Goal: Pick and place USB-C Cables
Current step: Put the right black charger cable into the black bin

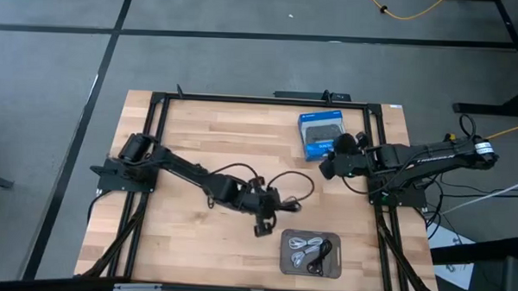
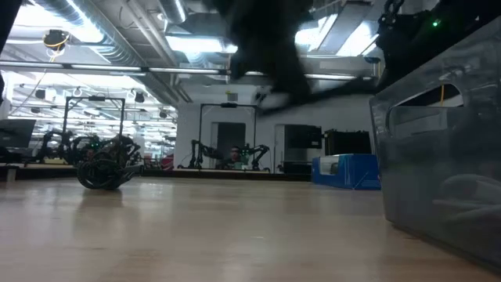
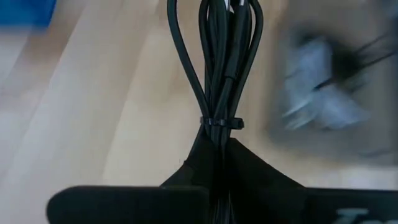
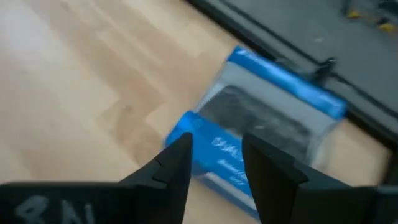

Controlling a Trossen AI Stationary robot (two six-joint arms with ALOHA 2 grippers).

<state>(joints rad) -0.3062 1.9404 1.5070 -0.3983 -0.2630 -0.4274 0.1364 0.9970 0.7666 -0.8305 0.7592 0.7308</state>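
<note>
My left gripper (image 1: 273, 198) is out over the middle of the table and is shut on a black USB-C cable bundle (image 1: 297, 186), whose loops reach toward the table's right. In the left wrist view the bundle (image 3: 217, 62) runs forward from the fingers, bound by a black zip tie (image 3: 221, 122). More cables, white and black, lie in a grey tray (image 1: 310, 253) near the near edge. My right gripper (image 1: 326, 165) is open beside the near edge of the blue box (image 1: 322, 135) and touches nothing. My left gripper pinches the black bundle between its two fingers at the gathered end just behind the zip tie (image 3: 219, 138). The fingers come slanting down from the table's left and lie along the bundle. The free loops (image 3: 186, 68) stick out ahead of the fingers.
The blue box (image 4: 261, 124) lies at the far right of the table, just ahead of my right fingers. The tray's wall (image 2: 438, 157) stands close at the right of the low view. A black metal frame (image 1: 157, 103) rims the table. Bare wood (image 1: 195, 238) lies at the near left.
</note>
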